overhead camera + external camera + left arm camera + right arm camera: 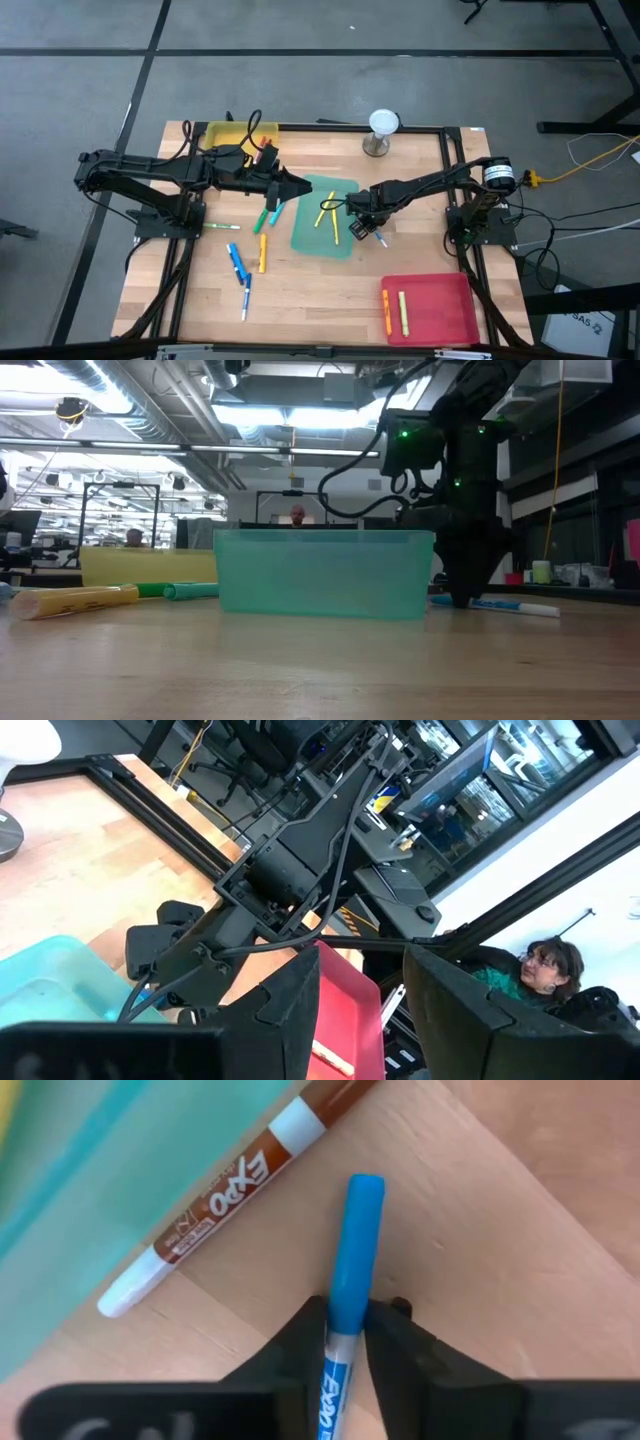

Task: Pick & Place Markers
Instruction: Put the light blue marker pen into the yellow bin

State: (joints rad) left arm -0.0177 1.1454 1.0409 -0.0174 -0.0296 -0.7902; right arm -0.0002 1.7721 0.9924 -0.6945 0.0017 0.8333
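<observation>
On the left of the tabletop [300, 300] my left tool [300, 186] hangs above the back left corner of the green tray [345, 190]. Its fingers [300, 1010] stand partly apart with nothing between them. Behind it is the yellow tray [225, 132].

Below the left tool a green marker [272, 214] and a teal marker [259, 220] lie on the wood. A thin green-tipped marker [222, 227] lies just left of them. Nearer the front lie an orange marker [263, 253], a blue marker [235, 261] and a white-and-blue marker [245, 298].

In the green tray lie two yellow markers, one [325, 210] slanted and the other [335, 230] more straight.

My right tool [368, 230] is low at the right edge of the green tray, touching the tabletop. In the right wrist view its fingers [400, 1350] press on both sides of a blue marker [350, 1250], which lies flat on the wood, its cap pointing away from the tool. Just beside it, along the tray wall, lies a brown marker [225, 1195]; the two do not touch.

In the front right corner the red tray [440, 310] holds an orange marker [387, 312] and a yellow marker [404, 312], side by side.

Behind the green tray stands a small white-topped stand [383, 128].
</observation>
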